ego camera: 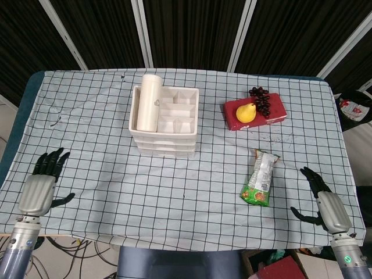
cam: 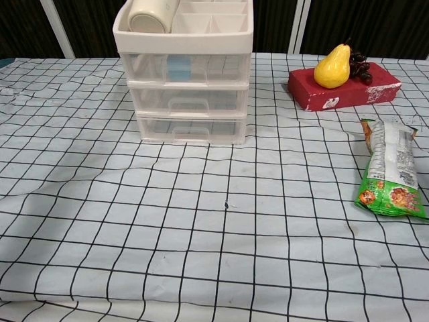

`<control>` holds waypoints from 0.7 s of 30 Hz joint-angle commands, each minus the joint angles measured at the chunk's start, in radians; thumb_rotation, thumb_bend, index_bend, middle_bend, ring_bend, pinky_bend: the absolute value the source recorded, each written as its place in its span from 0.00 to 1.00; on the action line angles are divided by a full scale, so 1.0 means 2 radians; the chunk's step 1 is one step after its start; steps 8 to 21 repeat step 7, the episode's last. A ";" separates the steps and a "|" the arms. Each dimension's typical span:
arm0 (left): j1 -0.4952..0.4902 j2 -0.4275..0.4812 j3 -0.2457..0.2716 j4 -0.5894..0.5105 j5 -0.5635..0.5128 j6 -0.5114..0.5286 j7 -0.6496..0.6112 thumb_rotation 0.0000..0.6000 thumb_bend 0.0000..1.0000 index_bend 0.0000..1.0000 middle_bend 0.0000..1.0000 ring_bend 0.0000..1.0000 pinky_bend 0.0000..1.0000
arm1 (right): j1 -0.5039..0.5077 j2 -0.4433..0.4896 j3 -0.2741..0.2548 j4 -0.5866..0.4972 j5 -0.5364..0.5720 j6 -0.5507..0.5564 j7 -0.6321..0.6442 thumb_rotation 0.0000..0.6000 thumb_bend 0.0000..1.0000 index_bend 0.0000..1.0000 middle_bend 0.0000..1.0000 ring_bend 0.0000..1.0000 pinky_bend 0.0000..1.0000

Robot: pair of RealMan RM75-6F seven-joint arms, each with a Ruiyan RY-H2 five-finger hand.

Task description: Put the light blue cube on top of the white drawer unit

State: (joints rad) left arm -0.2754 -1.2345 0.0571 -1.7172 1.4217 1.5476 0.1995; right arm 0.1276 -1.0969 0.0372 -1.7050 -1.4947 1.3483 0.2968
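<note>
While both hands hung at the near edge of the counter (ego camera: pixel 87 116), the left hand (ego camera: pixel 39 189) and right hand (ego camera: pixel 326 206) had fingers spread and held nothing. Farther back, the light blue cube (cam: pixel 177 68) sat inside the top drawer of the white drawer unit (cam: pixel 188 100), pale behind clear plastic. A checked cloth (cam: pixel 201 228) covered the counter; dark curtains (ego camera: pixel 192 29) hung behind.

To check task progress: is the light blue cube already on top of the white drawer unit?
No, the light blue cube sits inside the white drawer unit's top drawer.
</note>
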 commanded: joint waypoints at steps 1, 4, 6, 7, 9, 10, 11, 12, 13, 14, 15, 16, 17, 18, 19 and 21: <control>0.021 0.002 0.005 0.028 0.007 0.013 -0.026 1.00 0.02 0.00 0.00 0.00 0.00 | 0.001 -0.002 -0.001 0.002 -0.002 -0.001 -0.003 1.00 0.21 0.00 0.00 0.00 0.15; 0.023 -0.002 0.001 0.041 0.003 0.002 -0.036 1.00 0.02 0.00 0.00 0.00 0.00 | 0.002 -0.005 -0.001 0.004 -0.002 -0.003 -0.007 1.00 0.21 0.00 0.00 0.00 0.15; 0.024 -0.003 -0.003 0.044 0.002 -0.002 -0.041 1.00 0.02 0.00 0.00 0.00 0.00 | 0.003 -0.007 -0.001 0.003 0.000 -0.004 -0.009 1.00 0.21 0.00 0.00 0.00 0.15; 0.025 -0.004 -0.005 0.046 0.003 -0.003 -0.044 1.00 0.02 0.00 0.00 0.00 0.00 | 0.003 -0.007 -0.001 0.003 0.000 -0.004 -0.010 1.00 0.21 0.00 0.00 0.00 0.15; 0.025 -0.004 -0.005 0.046 0.003 -0.003 -0.044 1.00 0.02 0.00 0.00 0.00 0.00 | 0.003 -0.007 -0.001 0.003 0.000 -0.004 -0.010 1.00 0.21 0.00 0.00 0.00 0.15; 0.025 -0.004 -0.005 0.046 0.003 -0.003 -0.044 1.00 0.02 0.00 0.00 0.00 0.00 | 0.003 -0.007 -0.001 0.003 0.000 -0.004 -0.010 1.00 0.21 0.00 0.00 0.00 0.15; 0.025 -0.004 -0.005 0.046 0.003 -0.003 -0.044 1.00 0.02 0.00 0.00 0.00 0.00 | 0.003 -0.007 -0.001 0.003 0.000 -0.004 -0.010 1.00 0.21 0.00 0.00 0.00 0.15; 0.025 -0.004 -0.005 0.046 0.003 -0.003 -0.044 1.00 0.02 0.00 0.00 0.00 0.00 | 0.003 -0.007 -0.001 0.003 0.000 -0.004 -0.010 1.00 0.21 0.00 0.00 0.00 0.15; 0.025 -0.004 -0.005 0.046 0.003 -0.003 -0.044 1.00 0.02 0.00 0.00 0.00 0.00 | 0.003 -0.007 -0.001 0.003 0.000 -0.004 -0.010 1.00 0.21 0.00 0.00 0.00 0.15; 0.025 -0.004 -0.005 0.046 0.003 -0.003 -0.044 1.00 0.02 0.00 0.00 0.00 0.00 | 0.003 -0.007 -0.001 0.003 0.000 -0.004 -0.010 1.00 0.21 0.00 0.00 0.00 0.15; 0.025 -0.004 -0.005 0.046 0.003 -0.003 -0.044 1.00 0.02 0.00 0.00 0.00 0.00 | 0.003 -0.007 -0.001 0.003 0.000 -0.004 -0.010 1.00 0.21 0.00 0.00 0.00 0.15; 0.025 -0.004 -0.005 0.046 0.003 -0.003 -0.044 1.00 0.02 0.00 0.00 0.00 0.00 | 0.003 -0.007 -0.001 0.003 0.000 -0.004 -0.010 1.00 0.21 0.00 0.00 0.00 0.15; 0.025 -0.004 -0.005 0.046 0.003 -0.003 -0.044 1.00 0.02 0.00 0.00 0.00 0.00 | 0.003 -0.007 -0.001 0.003 0.000 -0.004 -0.010 1.00 0.21 0.00 0.00 0.00 0.15; 0.025 -0.004 -0.005 0.046 0.003 -0.003 -0.044 1.00 0.02 0.00 0.00 0.00 0.00 | 0.003 -0.007 -0.001 0.003 0.000 -0.004 -0.010 1.00 0.21 0.00 0.00 0.00 0.15; 0.025 -0.004 -0.005 0.046 0.003 -0.003 -0.044 1.00 0.02 0.00 0.00 0.00 0.00 | 0.003 -0.007 -0.001 0.003 0.000 -0.004 -0.010 1.00 0.21 0.00 0.00 0.00 0.15; 0.025 -0.004 -0.005 0.046 0.003 -0.003 -0.044 1.00 0.02 0.00 0.00 0.00 0.00 | 0.003 -0.007 -0.001 0.003 0.000 -0.004 -0.010 1.00 0.21 0.00 0.00 0.00 0.15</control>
